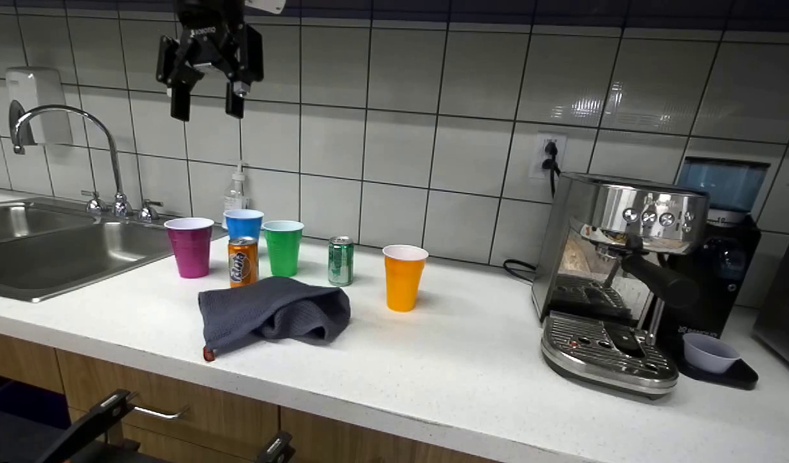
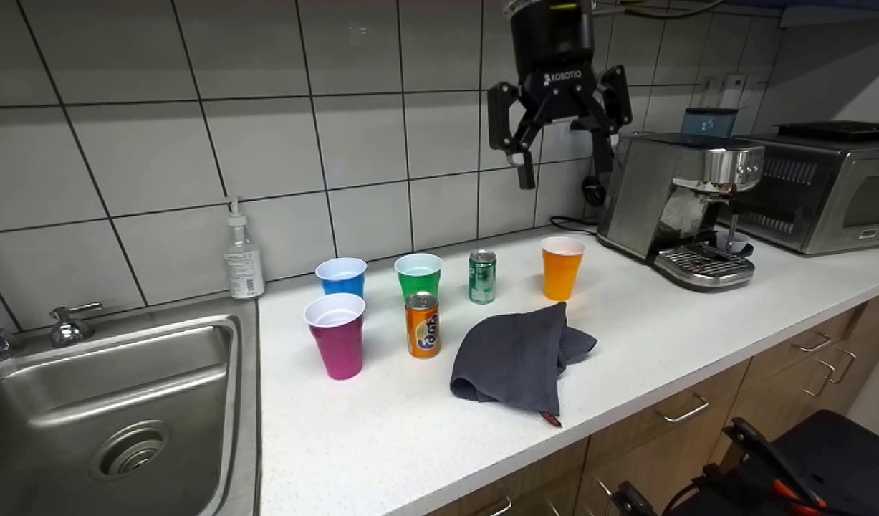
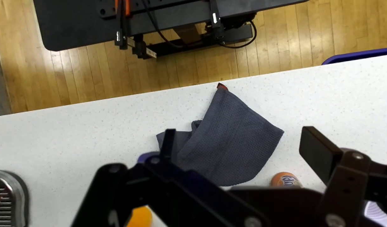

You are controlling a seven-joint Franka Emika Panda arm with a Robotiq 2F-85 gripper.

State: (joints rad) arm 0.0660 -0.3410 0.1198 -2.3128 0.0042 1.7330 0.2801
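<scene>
Countertop (image 1: 471, 366): white, speckled, set against a wall (image 1: 400, 148) of pale tiles with dark grout lines; wood-fronted drawers (image 1: 220, 386) below.
Fingers (image 1: 181, 106): well apart, tips directed downward.
Gripper (image 2: 564, 173): black, marked Robotiq; suspended well above the countertop in both exterior views.
Cloth (image 3: 234, 138): dark grey, loosely folded, lying on the countertop near the front edge. In the wrist view it appears in the gap between the fingers, below them. A small red piece (image 3: 222, 86) projects at the front corner; its nature cannot be told.
Orange can (image 2: 423, 326): marked Fanta; upright, near the cloth.
Green can (image 2: 482, 278): upright, nearer the wall, between the green cup (image 1: 283, 251) and the orange cup (image 2: 559, 272).
Cups: all upright, rims up. The magenta cup (image 1: 190, 251) and blue cup (image 1: 244, 225) stand on the sink side; the orange cup stands apart from them, toward the espresso machine.
Sink (image 2: 247, 430): stainless steel, recessed at one end; faucet (image 1: 114, 154) at the rear, pump bottle (image 2: 244, 269) beside it near the wall.
Espresso machine (image 2: 647, 193): polished metal, standing well apart from the cloth.
Floor (image 3: 294, 41): wooden planks, partly covered by a black platform (image 3: 76, 22).
</scene>
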